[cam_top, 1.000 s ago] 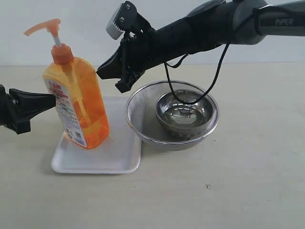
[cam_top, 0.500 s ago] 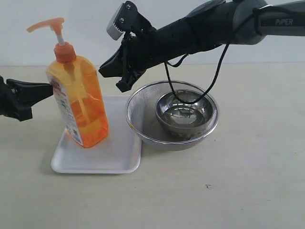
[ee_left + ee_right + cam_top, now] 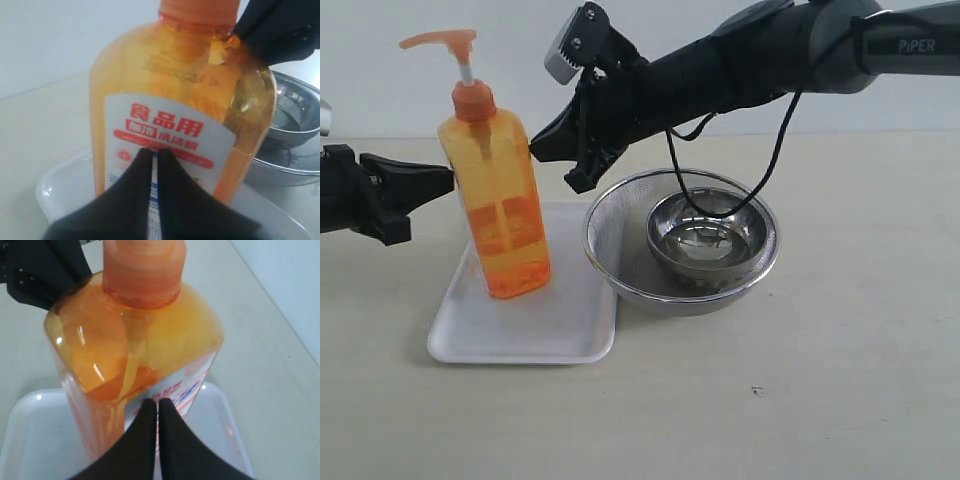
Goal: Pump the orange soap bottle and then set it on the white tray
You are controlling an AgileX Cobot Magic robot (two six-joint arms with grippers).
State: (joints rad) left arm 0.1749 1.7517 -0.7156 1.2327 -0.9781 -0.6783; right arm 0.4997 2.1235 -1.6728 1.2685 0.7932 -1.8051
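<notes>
Position: orange soap bottle (image 3: 500,215) near upright on white tray (image 3: 550,330), toward tray's 11 o'clock corner. Left gripper (image 3: 448,180) fingers pressed together, holding nothing, tips against bottle's 9 o'clock side. Right gripper (image 3: 533,152) likewise closed, tips at bottle shoulder, 2 o'clock. Mesh strainer (image 3: 620,270) holding steel bowl (image 3: 708,235) at tray's 3 o'clock.

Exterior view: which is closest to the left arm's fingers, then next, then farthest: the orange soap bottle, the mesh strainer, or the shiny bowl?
From the left fingers:
1. orange soap bottle, right at their tips, on the white tray.
2. mesh strainer, past the bottle, to the right.
3. shiny bowl, inside the strainer, farthest right.
</notes>
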